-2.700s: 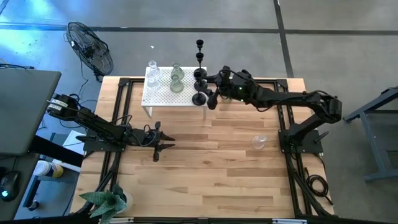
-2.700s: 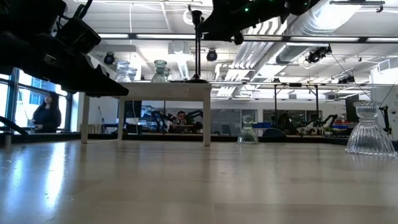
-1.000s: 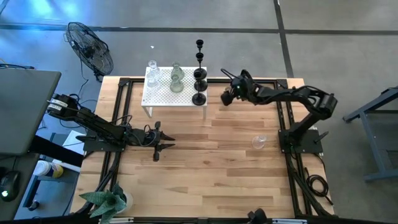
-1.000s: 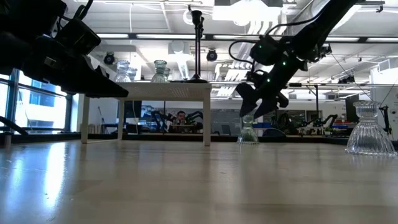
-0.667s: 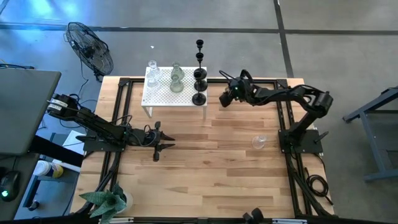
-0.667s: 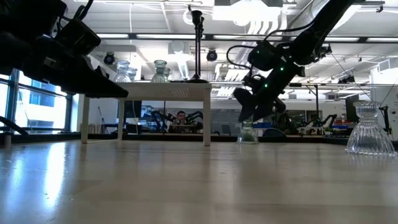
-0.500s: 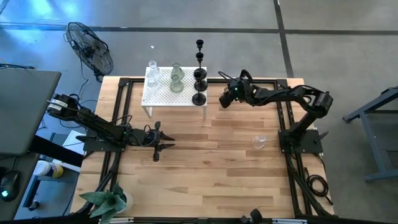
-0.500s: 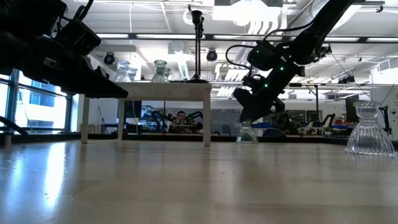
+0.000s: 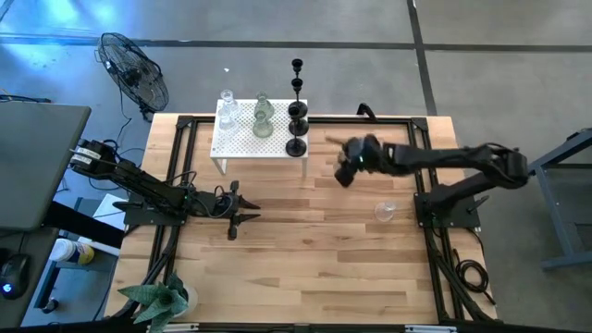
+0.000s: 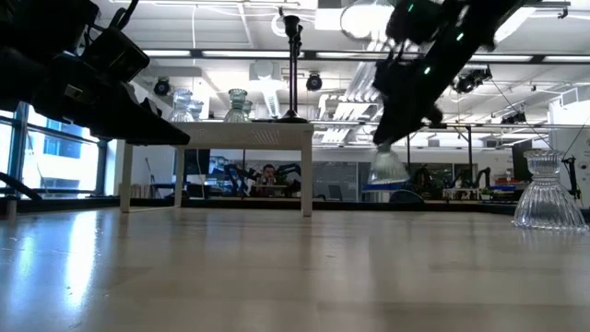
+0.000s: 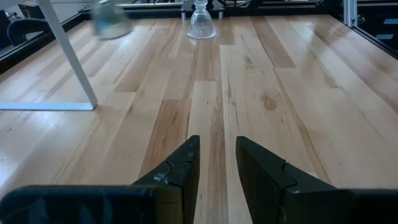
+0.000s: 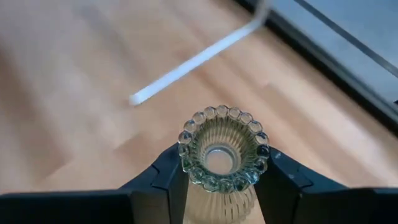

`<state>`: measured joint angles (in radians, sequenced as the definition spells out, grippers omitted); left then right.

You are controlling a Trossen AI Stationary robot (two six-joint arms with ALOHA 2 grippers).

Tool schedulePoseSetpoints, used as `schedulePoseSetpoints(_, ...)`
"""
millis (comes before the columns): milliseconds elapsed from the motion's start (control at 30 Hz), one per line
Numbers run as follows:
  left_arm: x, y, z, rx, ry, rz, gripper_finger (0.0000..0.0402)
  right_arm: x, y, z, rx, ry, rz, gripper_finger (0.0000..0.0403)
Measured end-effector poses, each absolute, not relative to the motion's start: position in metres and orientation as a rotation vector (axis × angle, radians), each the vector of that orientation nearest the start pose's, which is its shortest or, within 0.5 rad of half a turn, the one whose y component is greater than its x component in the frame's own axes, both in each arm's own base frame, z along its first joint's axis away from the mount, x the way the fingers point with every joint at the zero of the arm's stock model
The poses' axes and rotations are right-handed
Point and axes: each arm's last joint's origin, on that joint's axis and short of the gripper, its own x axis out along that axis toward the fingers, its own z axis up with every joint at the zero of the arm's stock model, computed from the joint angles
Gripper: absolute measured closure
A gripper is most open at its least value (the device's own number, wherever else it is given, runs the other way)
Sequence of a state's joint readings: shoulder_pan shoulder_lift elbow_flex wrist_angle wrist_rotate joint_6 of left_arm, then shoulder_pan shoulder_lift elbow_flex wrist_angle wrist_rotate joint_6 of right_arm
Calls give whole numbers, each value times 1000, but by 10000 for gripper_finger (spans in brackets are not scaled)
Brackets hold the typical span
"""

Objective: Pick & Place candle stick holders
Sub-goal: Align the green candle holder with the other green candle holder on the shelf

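Wood-plank bench (image 9: 305, 250) under bright shop lighting, a black floor fan (image 9: 135, 71) off its far left corner. Right hand (image 9: 346, 169) hangs above the middle of the bench, fingers clamped either side of a ribbed pale-green glass holder (image 12: 222, 155) with a beaded rim; low view shows that holder (image 10: 388, 167) clear of the surface. Judgement: carry step in hand, pick done, placement not yet made. Next move calls for choosing a set-down spot, lowering with the holder upright and base flat, then parting the fingers without tipping it. Left hand (image 11: 216, 163) waits low over the bench's left side, fingers apart with nothing between them. White perforated little table (image 9: 242, 146) at the far edge serves as the only raised stand: on it two clear holders (image 9: 227, 110), two green-tinted ones (image 9: 264, 118), and black stemmed holders (image 9: 296, 104) lined along its right edge, their exact number hard to tell. One clear glass holder (image 9: 385, 212) stands alone near the right arm's base
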<state>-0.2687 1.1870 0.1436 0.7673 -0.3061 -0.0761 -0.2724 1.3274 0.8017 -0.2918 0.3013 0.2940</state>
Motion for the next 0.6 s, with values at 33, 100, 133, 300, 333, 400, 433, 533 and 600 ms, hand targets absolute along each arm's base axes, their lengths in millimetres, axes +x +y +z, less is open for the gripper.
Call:
schedulePoseSetpoints(33, 184, -42, 141, 3, 263, 47, 302, 251, -64, 222, 255, 742, -639, 268)
schedulePoseSetpoints(100, 184, -42, 141, 3, 263, 48, 302, 255, -35, 224, 248, 726, -588, 268)
schedulePoseSetpoints(133, 184, -42, 141, 3, 263, 48, 302, 258, -22, 224, 245, 713, -562, 268)
schedulePoseSetpoints(300, 184, -41, 141, 1, 261, 69, 302, 289, 29, 212, 281, 563, -443, 268)
schedulePoseSetpoints(333, 184, -41, 141, -2, 261, 70, 302, 297, 33, 208, 300, 540, -441, 268)
schedulePoseSetpoints(400, 184, -41, 141, -2, 261, 70, 302, 314, 37, 198, 320, 524, -454, 268)
schedulePoseSetpoints(433, 184, -41, 141, -2, 261, 70, 302, 324, 38, 194, 320, 527, -463, 268)
schedulePoseSetpoints(533, 184, -41, 141, -3, 261, 70, 302, 355, 37, 186, 308, 533, -495, 268)
schedulePoseSetpoints(600, 184, -41, 141, -3, 261, 70, 302, 376, 38, 186, 281, 538, -495, 268)
